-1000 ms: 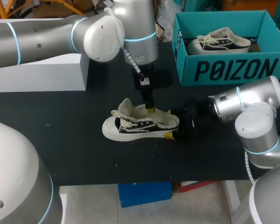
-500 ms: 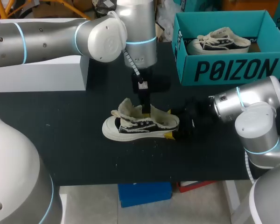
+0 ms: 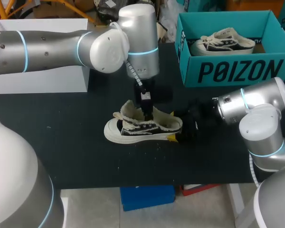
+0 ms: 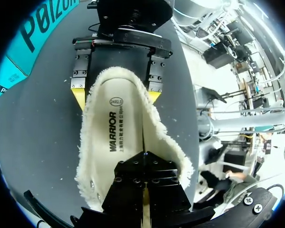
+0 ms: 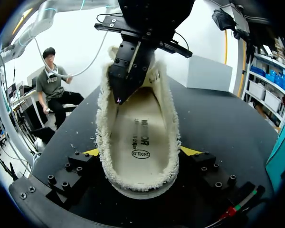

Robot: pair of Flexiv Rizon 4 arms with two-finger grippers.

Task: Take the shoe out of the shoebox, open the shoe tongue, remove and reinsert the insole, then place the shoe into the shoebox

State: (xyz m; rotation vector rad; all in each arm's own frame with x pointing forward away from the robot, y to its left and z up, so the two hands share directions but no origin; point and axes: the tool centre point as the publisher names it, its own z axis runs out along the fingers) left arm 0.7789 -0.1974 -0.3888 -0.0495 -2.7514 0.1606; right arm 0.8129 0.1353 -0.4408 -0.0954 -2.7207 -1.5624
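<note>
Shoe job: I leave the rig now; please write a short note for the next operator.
Right gripper shut on the shoe at its heel; shoe stands on the table.
Left gripper shut, tips inside the shoe on the insole; a grip on it is not visible.
Done: shoe out of the box, tongue open.
To do: insole step, then shoe back into the box beside the second shoe.

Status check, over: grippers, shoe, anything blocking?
Right gripper shut on the shoe, at its heel, on the table. Left gripper shut, tips down inside on the insole. Second shoe lies in the box.
</note>
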